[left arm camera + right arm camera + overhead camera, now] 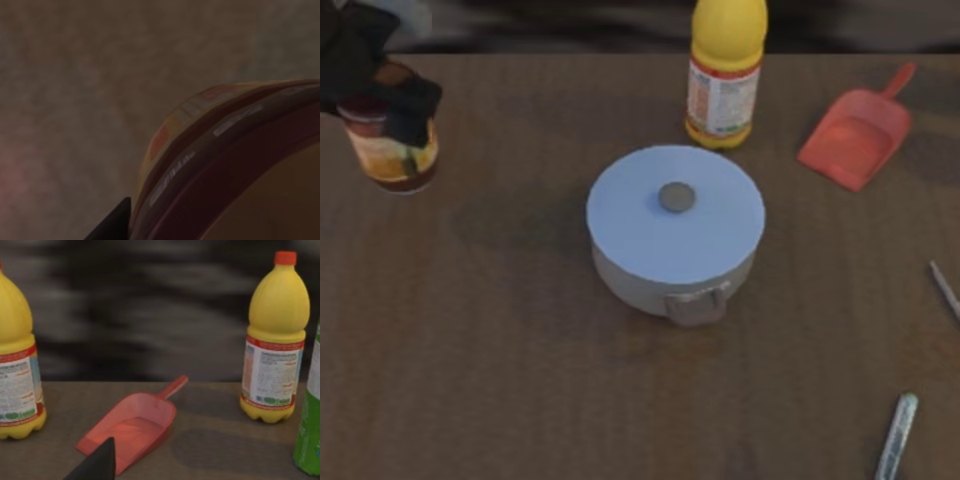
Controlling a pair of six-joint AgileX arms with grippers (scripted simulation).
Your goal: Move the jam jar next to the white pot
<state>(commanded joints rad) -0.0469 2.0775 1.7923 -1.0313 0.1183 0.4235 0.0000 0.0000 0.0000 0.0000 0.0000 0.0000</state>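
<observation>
— What's the biggest thing on the table (520, 400)?

— The white pot (675, 232), sitting about in the middle of the surface. Its flat lid is on, the small grey knob is at the centre, and the grey side handle faces the near edge.

— And after that?

— A yellow bottle (724, 70) stands upright at the far edge, just beyond the pot but not touching it. The right wrist view shows two such bottles, one of them (274, 342) with a red cap, and a sliver of a green bottle (310, 430) beside it. A red scoop (857, 133) lies towards the far right corner, its handle pointing at the far edge.

— Where is the jam jar?

— The jam jar (392, 140) is near the far left corner, well apart from the pot. It looks tilted, and its yellow-orange label faces the camera above.

— Does anything have hold of it?

— The left gripper (382, 95) is at the jar's top, with its dark fingers on either side of the lid, closed against it. In the left wrist view the lid's rim and the label (165, 135) show right up close in the lower right.

— And the right gripper?

— Only one dark fingertip (97, 462) shows in its own wrist view, so I cannot tell how its fingers stand.

— Anything smaller?

— A thin pale tube (897, 435) lies near the near right corner, and a slim grey stick (945, 290) rests at the right edge.
</observation>
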